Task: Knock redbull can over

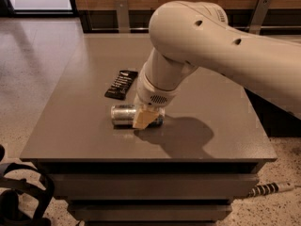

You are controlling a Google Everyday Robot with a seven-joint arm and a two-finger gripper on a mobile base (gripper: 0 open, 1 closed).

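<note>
The redbull can (123,115) was seen lying on its side on the grey table (70,142), in the near-left part of the top. Its long axis was turned from left to right, and its silver left end was in plain view. The right part of the can was covered by the gripper (146,117), which was placed directly at the can, low over the table surface. A pale tan part of the gripper was seen in front of the can, on its near side, and it seemed to be touching it. How far the gripper was opened, and whether the can was held by it, could not be told, because its far side was hidden.

The gripper was carried by a thick white arm (211,46), which was stretched in from the right and bent down over the middle of the table. A dark shadow (183,135) was thrown on the top just to the right of the can. A flat black object (121,84) with small white marks was laid farther back, near the can but apart from it.
</note>
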